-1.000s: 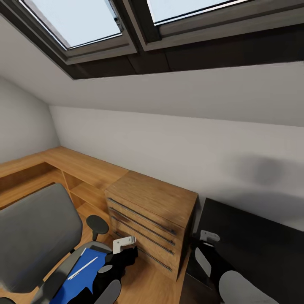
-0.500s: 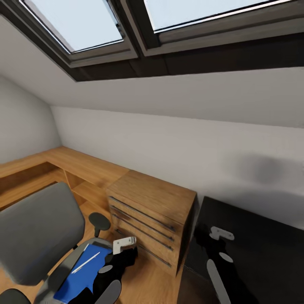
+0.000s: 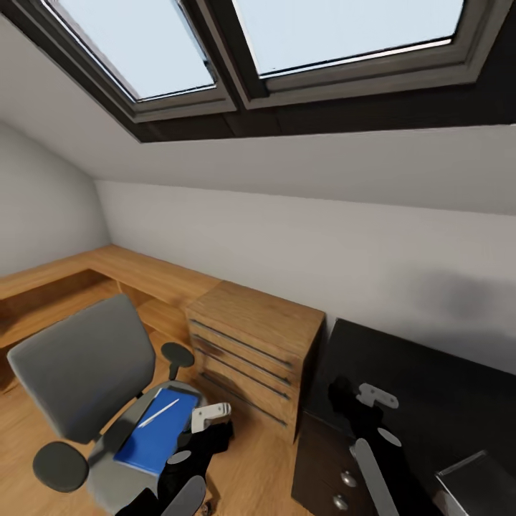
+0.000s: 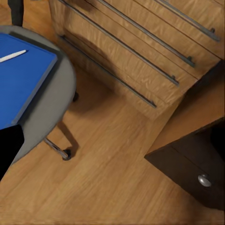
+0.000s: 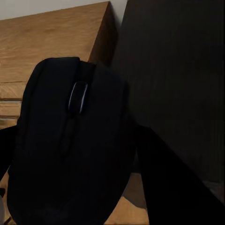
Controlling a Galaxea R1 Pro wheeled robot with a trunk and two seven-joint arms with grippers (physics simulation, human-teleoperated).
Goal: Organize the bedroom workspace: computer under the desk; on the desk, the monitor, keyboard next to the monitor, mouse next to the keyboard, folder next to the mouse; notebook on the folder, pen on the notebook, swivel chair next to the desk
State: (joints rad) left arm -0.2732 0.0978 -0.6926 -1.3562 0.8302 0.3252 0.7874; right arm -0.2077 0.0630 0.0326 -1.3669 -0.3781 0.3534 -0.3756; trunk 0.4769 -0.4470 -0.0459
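Mouse held, desk just ahead

Your right gripper (image 5: 75, 154) is closed around the mouse (image 5: 70, 140), above the desk (image 3: 430, 401). It looks small, light and smooth, so hold its sides. Your left gripper's state cannot be told.

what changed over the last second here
Mostly the camera: the view drew back, bringing in more of the desk, its drawer knobs and the whole swivel chair. The right pincer shifted right over the desk. Unchanged: the mouse in its grip, the folder and pen on the seat.
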